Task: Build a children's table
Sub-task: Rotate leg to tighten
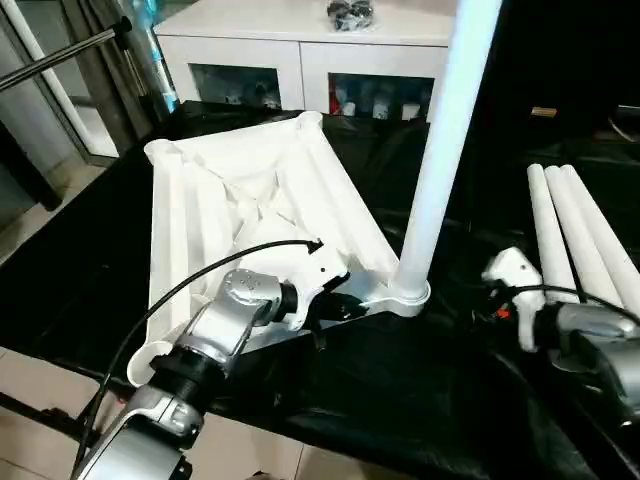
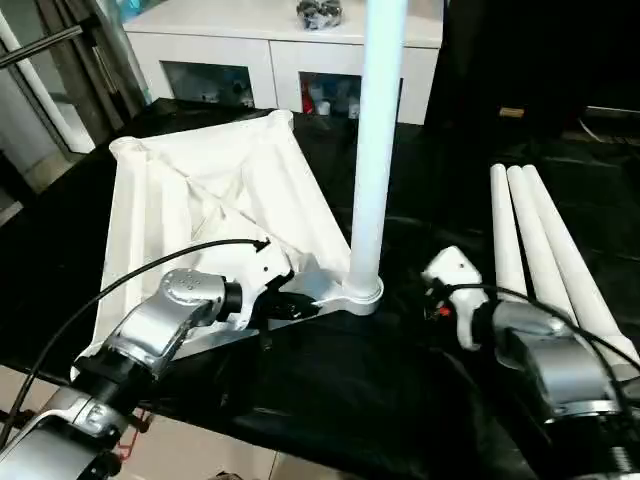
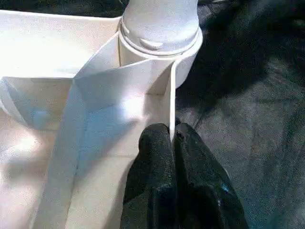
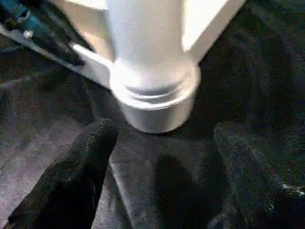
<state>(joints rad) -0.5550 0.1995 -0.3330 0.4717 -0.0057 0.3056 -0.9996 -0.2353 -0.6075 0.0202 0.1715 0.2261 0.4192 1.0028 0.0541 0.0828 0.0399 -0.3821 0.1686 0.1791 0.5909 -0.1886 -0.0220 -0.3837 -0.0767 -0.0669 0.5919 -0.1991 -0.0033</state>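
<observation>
The tabletop (image 1: 250,200) lies underside up on the black cloth (image 1: 400,400), left of centre; one leg (image 1: 440,160) stands upright in its near right socket (image 1: 400,295); three spare legs (image 1: 585,235) lie side by side on the cloth at the right, well apart from the top.

The left gripper (image 3: 172,136) is pinched shut on the tabletop's near rim wall, just beside the socket; the right gripper (image 4: 162,143) hangs with its jaws wide apart and nothing between them, near the socket's right side and not touching the leg.

Risks, as a judgement: the leg may be only loosely seated, so a knock from the right arm as it swings toward the spare legs could tip it or pull it out; if the left gripper lets go of the thin rim, the top may slide on the slack cloth; the round spare legs could roll when one is picked.

Count: one tabletop; four legs, one fitted, three loose; three sockets unfilled; two grippers.
</observation>
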